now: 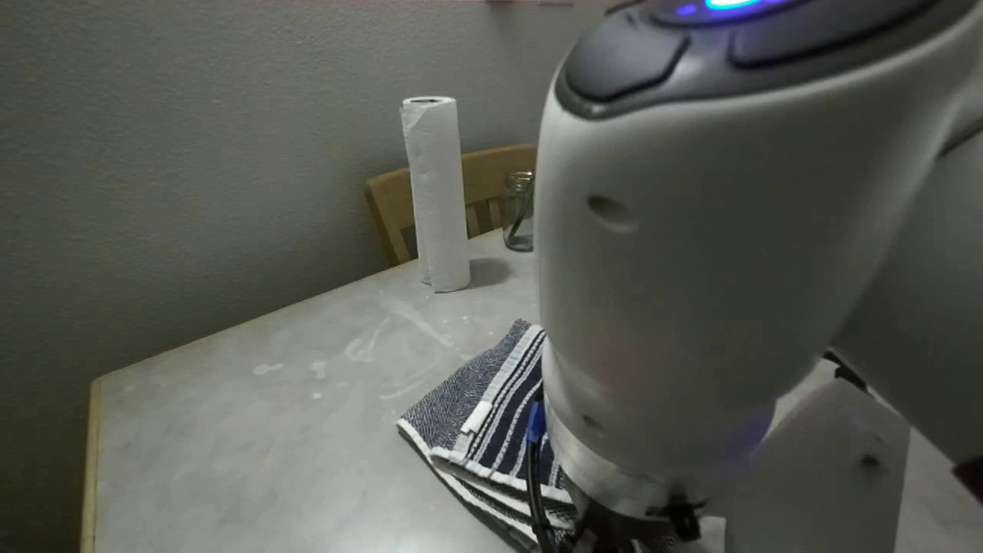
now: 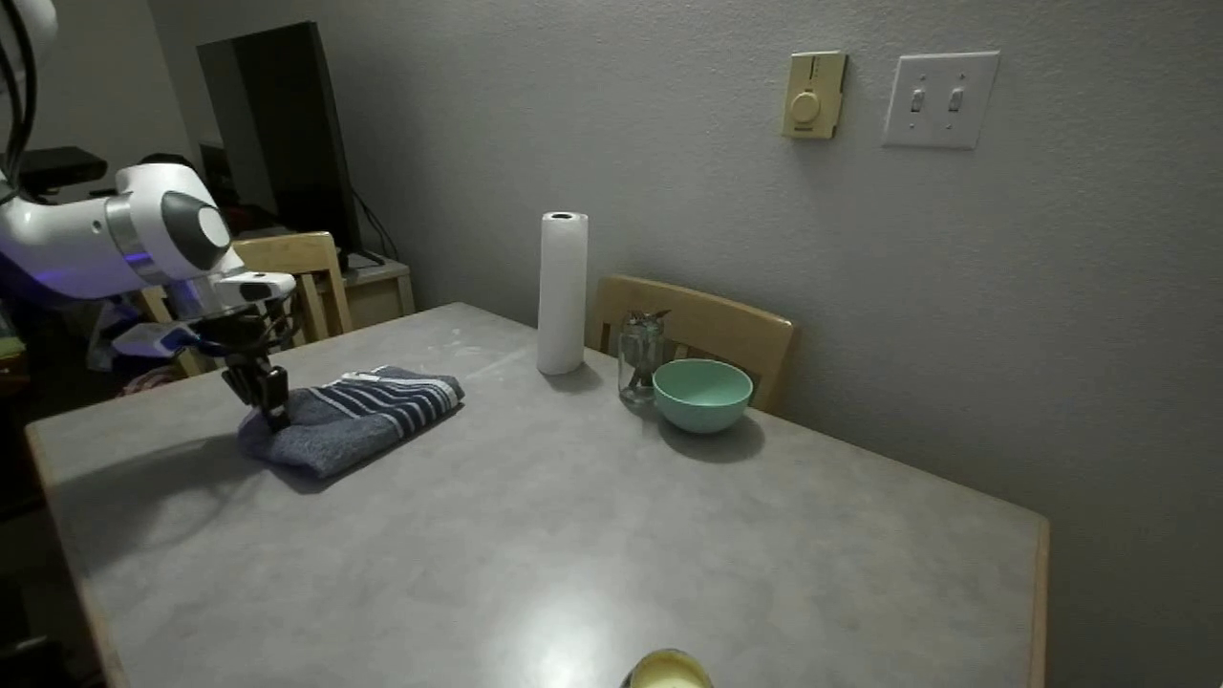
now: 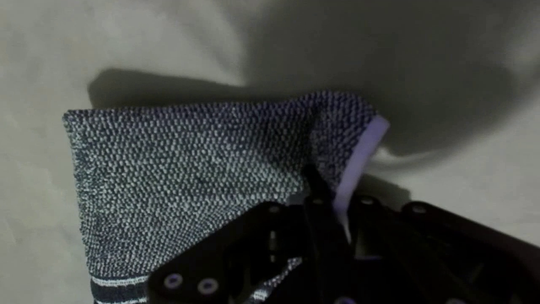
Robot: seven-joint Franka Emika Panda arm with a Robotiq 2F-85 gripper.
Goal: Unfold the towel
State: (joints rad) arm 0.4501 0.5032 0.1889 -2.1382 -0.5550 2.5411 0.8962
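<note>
The towel lies folded in layers on the table, dark grey with white stripes and white edging; it shows in both exterior views. Its terry surface fills much of the wrist view, with a white hem at the right. My gripper has its jaws closed around that hem, pinching a raised fold near one corner. In an exterior view the gripper points down at the towel's near-left end. The arm hides part of the towel in an exterior view, and the fingers cover the pinched spot.
A white paper roll stands upright behind the towel. Beside it are a glass jar and a green bowl. A yellow round object shows at the bottom. Wooden chairs and a wall border the table.
</note>
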